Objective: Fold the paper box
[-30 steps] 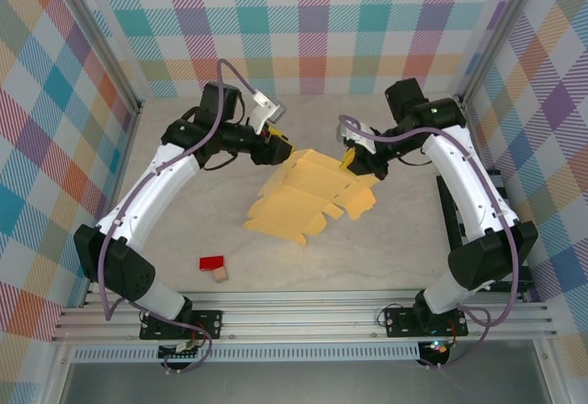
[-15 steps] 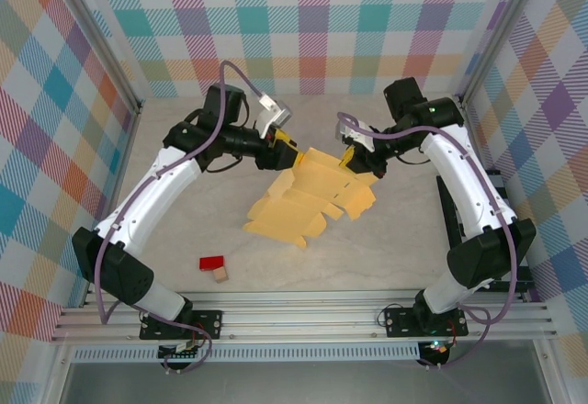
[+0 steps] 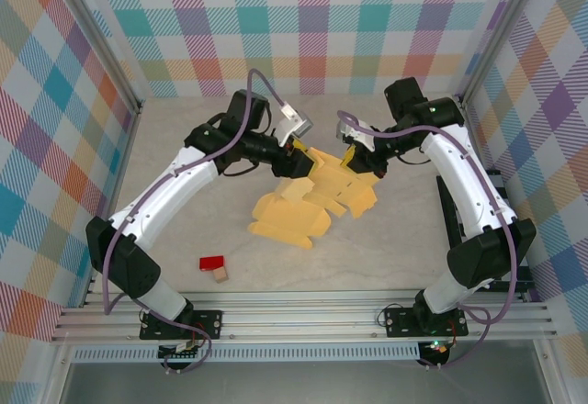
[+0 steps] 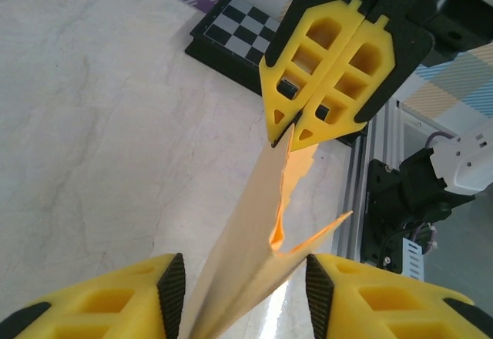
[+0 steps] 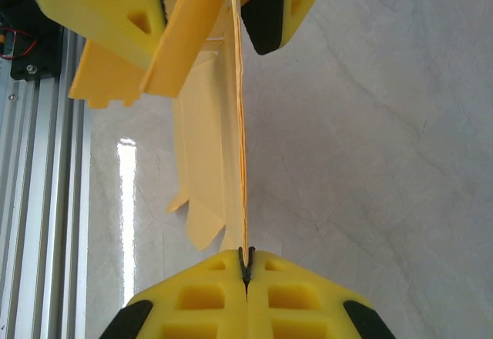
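Tearing is the main risk at this moment. Your right hand is closed flat on the edge of one raised panel of the paper box, and the thin card stands between the two hands like a tight sheet. The box is over the middle of the table, with its near flaps hanging above the surface and its far part lifted up toward the hands. Your left hand sits around a folded flap, its fingers about half apart, one on each side of the crease. I cannot tell if the pads press the card or only stand beside it.

If you pull the hands away from each other, I think the card can rip at a die-cut notch near the right hand. If the left hand closes beside the crease line and not on it, it can make a wrong second fold. If the right hand lets go too early, the raised panel probably drops flat. The small red block and the tan cube lie well apart from the box, so they are no danger.
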Controlling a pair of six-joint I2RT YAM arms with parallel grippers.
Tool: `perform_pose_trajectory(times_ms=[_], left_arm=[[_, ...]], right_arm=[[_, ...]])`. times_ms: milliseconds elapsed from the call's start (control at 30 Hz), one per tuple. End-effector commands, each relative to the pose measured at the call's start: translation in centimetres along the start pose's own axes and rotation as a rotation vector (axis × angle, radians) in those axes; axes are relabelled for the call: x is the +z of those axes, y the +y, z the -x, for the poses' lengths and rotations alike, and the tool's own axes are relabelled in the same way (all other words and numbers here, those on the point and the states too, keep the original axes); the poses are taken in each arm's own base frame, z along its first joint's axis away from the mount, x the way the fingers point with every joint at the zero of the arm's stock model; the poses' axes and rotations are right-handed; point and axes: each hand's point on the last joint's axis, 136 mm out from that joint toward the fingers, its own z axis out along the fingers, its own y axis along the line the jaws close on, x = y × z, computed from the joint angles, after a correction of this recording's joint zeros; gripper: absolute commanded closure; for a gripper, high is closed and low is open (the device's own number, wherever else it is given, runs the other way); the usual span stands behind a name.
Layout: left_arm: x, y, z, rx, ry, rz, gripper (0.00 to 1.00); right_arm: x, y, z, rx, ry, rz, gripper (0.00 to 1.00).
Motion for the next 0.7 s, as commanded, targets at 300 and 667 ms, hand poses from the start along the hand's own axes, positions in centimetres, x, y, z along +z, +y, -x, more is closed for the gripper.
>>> perform_pose_trajectory(times_ms=[300,667], left_arm=[[0.3,-0.3,1.8,0.020,-0.063,0.009,0.91],[-2.8,3.3,-2.1,-0.155,-0.098,0.291,0.55]], right_arm=[[0.2,0.6,1.2,-0.024,-0.061,0.022,1.00],[0.8,-1.2,-1.3,-0.019,0.044,-0.096,1.00]])
